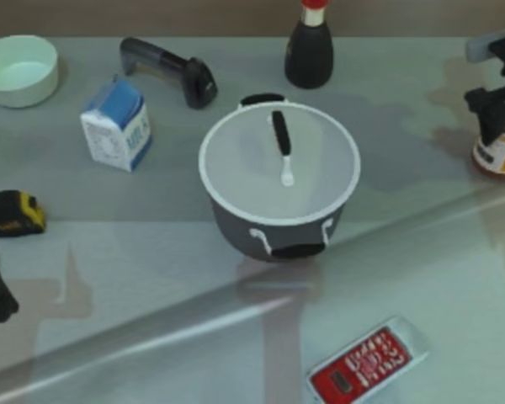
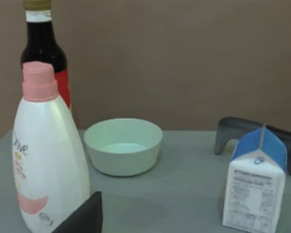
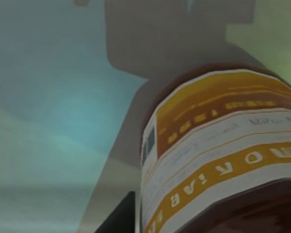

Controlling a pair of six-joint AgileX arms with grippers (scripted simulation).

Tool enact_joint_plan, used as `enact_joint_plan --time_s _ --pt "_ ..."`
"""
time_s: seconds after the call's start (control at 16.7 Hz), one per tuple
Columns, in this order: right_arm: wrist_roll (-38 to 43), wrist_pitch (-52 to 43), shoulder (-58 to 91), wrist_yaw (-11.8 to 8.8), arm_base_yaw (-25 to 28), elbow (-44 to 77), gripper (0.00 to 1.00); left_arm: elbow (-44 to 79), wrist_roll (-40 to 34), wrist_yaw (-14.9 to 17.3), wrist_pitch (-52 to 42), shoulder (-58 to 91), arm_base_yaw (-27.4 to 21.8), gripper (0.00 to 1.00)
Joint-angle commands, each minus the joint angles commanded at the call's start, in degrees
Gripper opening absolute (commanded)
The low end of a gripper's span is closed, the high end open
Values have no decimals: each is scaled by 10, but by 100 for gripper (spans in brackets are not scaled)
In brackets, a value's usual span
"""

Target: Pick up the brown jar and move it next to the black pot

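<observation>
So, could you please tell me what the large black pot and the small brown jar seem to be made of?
The large black pot: probably matte dark metal, with a pale grey, white-rimmed lid. The small brown jar, under the right gripper: possibly glass or clear plastic showing dark spread, with a printed white-and-orange paper-like label.

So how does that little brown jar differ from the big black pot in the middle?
The brown jar is far smaller than the black pot. The jar stands at the table's right edge under the right gripper; the pot sits mid-table, apart from both arms. The jar wears a white-and-orange label; the pot is plain dark with black side handles and a pale lid with a handle. Both are round and upright. The left arm sits parked at the left edge.
</observation>
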Motion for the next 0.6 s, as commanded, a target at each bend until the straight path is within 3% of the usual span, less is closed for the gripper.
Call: enact_joint_plan --time_s 0.12,0.18,0.6 --pt "0 0 0 0 0 0 2 0 0 0 0 0 0 100" --pt "0 0 0 0 0 0 0 0 0 0 0 0 0 100" --pt "0 0 0 0 0 0 0 0 0 0 0 0 0 100"
